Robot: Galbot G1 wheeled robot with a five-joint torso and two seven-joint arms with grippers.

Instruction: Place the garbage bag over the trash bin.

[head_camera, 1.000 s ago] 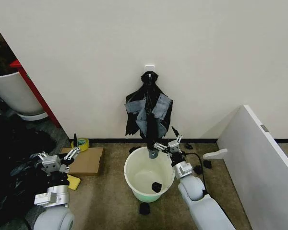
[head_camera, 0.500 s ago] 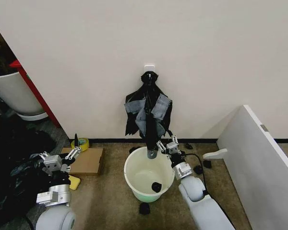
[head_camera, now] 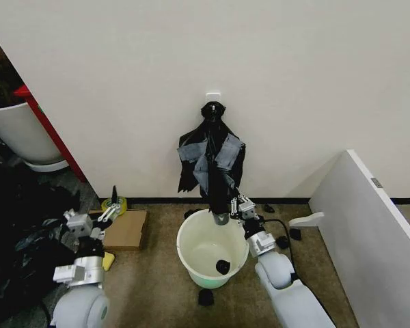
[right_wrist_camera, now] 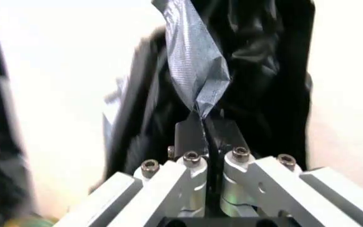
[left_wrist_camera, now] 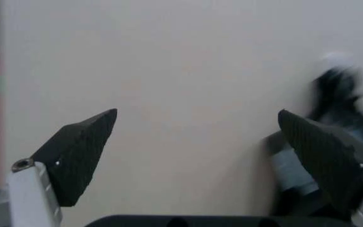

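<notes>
Your right hand [head_camera: 227, 211] is pressed shut on the lower tip of the bunch of black bags [head_camera: 211, 160] hanging from the wall hook [head_camera: 212, 98]. From the right wrist you see a crinkled, glossy black strip and a grey tape patch [right_wrist_camera: 194, 61] pinched between the fingers [right_wrist_camera: 188, 137]. The bunch hangs just above the far rim of the trash bin [head_camera: 191, 263], a cream-white bucket with a pale green base standing on the floor. Your left hand [head_camera: 90, 220] hovers spread open near the cardboard [head_camera: 126, 229].

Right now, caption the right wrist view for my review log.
Right gripper shut on grey-taped tip of hanging black bag bunch.
</notes>
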